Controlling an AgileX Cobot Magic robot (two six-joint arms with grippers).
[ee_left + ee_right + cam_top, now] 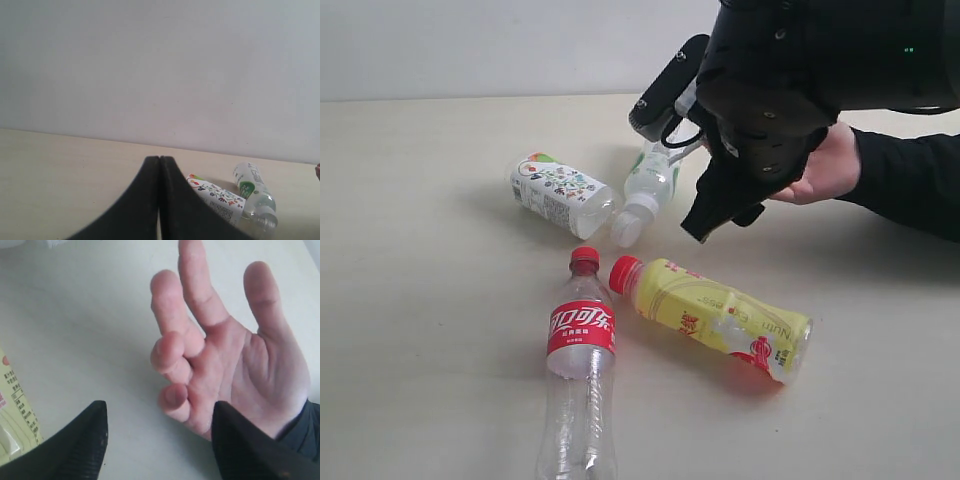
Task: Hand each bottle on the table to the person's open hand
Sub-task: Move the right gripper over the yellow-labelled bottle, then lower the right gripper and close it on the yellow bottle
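Four bottles lie on the table (420,300): a clear cola bottle (580,370) with a red label at the front, a yellow-wrapped one (720,318) beside it, a stubby white printed one (560,193) and a slim green-white-label one (645,190) further back. The person's open hand (830,165) rests palm up at the right, empty. My right gripper (725,220) hangs open just in front of that hand (240,365), nothing between its fingers (160,407). My left gripper (159,158) is shut and empty, well above the table; it does not show in the exterior view.
A black-sleeved forearm (910,180) lies along the right side of the table. The right arm's bulky black wrist (790,70) covers the upper right of the exterior view. A pale wall (160,65) runs behind the table.
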